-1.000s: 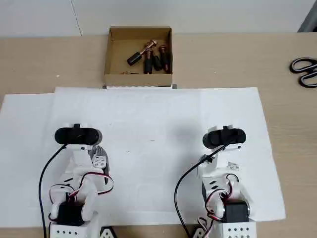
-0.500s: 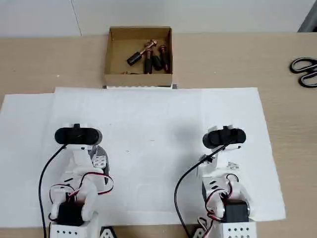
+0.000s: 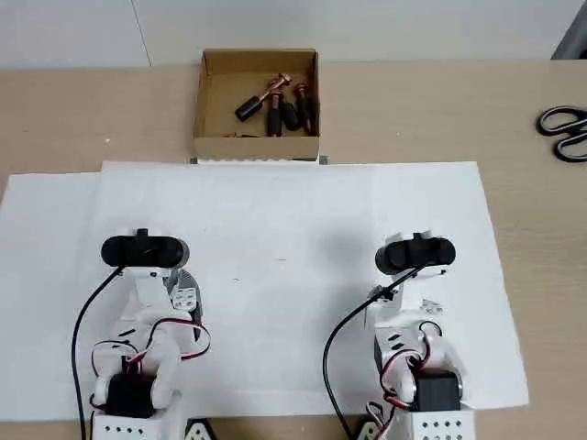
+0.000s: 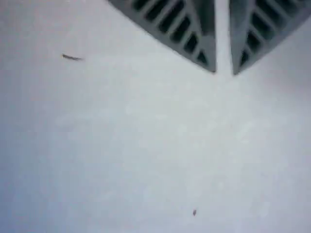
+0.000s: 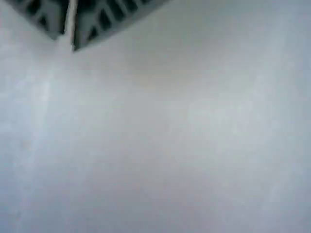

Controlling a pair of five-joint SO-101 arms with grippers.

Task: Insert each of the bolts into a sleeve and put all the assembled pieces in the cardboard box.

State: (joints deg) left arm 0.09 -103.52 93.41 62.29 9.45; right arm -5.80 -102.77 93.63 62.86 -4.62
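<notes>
The cardboard box (image 3: 198, 103) stands at the back of the table, left of centre. Several dark sleeves with copper-coloured bolts (image 3: 280, 103) in them lie inside it. Both arms sit folded back at the front edge, far from the box: the left arm (image 3: 147, 302) and the right arm (image 3: 413, 302). In the left wrist view my left gripper (image 4: 222, 72) hangs just over the white paper, shut with only a thin slit between its fingers and nothing held. My right gripper (image 5: 68, 44) is likewise shut and empty over the paper.
A large white paper sheet (image 3: 293, 229) covers the table's middle and front. A pair of scissors (image 3: 564, 130) lies on the bare wood at the far right edge.
</notes>
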